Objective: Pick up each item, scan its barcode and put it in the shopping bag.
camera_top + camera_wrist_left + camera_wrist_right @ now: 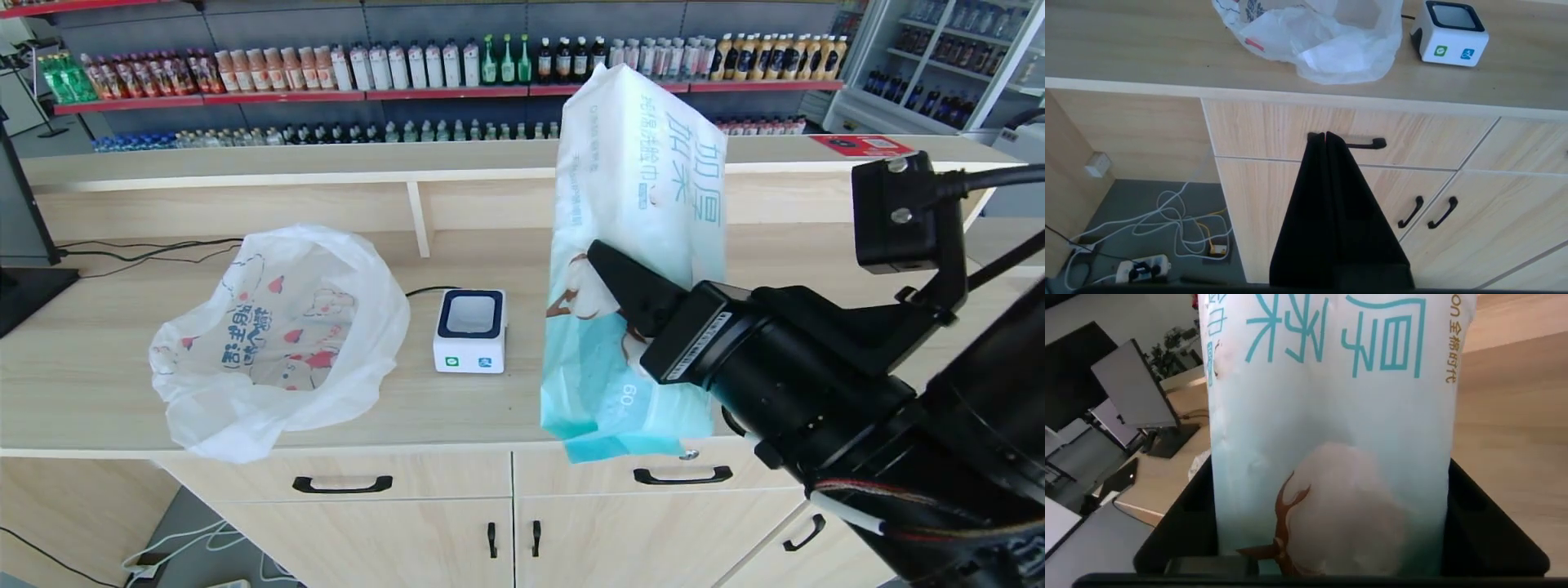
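My right gripper (608, 273) is shut on a tall white and teal pack of cotton tissues (633, 269), holding it upright above the counter's front edge, to the right of the scanner. The pack (1331, 441) sits between the black fingers (1176, 531) in the right wrist view. The white barcode scanner (469, 330) stands mid-counter with its window facing up. An open white shopping bag (277, 339) with red prints lies to its left. My left gripper (1325, 143) hangs shut and empty below the counter, in front of the drawers; above it are the bag (1315, 33) and the scanner (1452, 33).
The wooden counter (82, 359) has drawers and cabinet doors (343, 483) below. A raised ledge (286, 163) runs along its back, with shelves of bottles (408, 65) behind. A monitor base (24, 294) stands at the far left. Cables (1167, 237) lie on the floor.
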